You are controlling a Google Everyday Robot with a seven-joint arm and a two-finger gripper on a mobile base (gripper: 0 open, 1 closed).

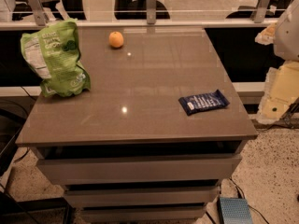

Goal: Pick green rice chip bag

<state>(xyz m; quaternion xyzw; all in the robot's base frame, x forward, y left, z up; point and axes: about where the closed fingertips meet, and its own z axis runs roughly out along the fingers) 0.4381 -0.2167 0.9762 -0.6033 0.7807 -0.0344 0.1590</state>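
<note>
Gripper is at the right edge of the picture, but I cannot tell if it is open or shut, or if it holds anything. Above its pale yellow parts, a white round shape [288,29] pokes in at the top right edge. It is part of the robot.

The green rice chip bag [56,59] is far from that white shape, all the way across the table [140,120], near the back left corner. It stands up on its bottom edge and is crinkly. A white panel with small print runs down its left side. Nothing touches it.

A small orange [116,39] sits near the back edge, between the bag and the white shape, closer to the bag. A dark blue wrapper [203,101] lies flat on the right side of the table, below the white shape and nearer to it than the bag is.

Under the table top are drawers [140,169]. A blue box [233,211] sits on the floor at the bottom right.
</note>
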